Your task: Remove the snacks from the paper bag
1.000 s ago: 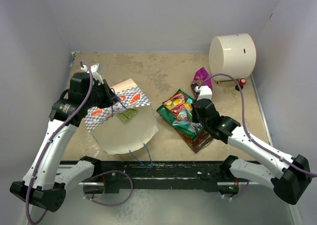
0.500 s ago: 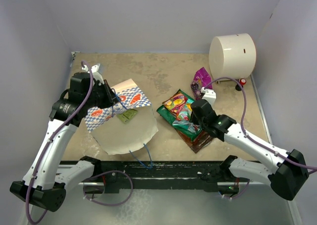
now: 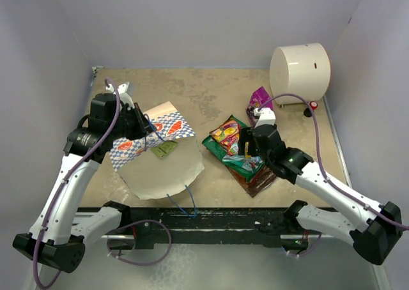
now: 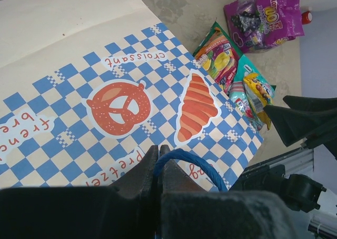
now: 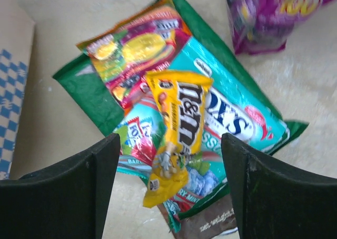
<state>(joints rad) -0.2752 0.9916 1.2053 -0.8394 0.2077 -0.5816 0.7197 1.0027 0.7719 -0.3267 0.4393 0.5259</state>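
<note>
While the left gripper (image 4: 158,162) pinches the paper bag (image 3: 163,170) by its blue cord handle (image 4: 184,156), snacks (image 3: 231,148) lie heaped beside it
Right gripper (image 5: 169,162) gapes open over a yellow candy pack (image 5: 179,118) on the heap

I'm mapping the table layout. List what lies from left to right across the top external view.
paper bag → pile of snacks → cream cylinder
</note>
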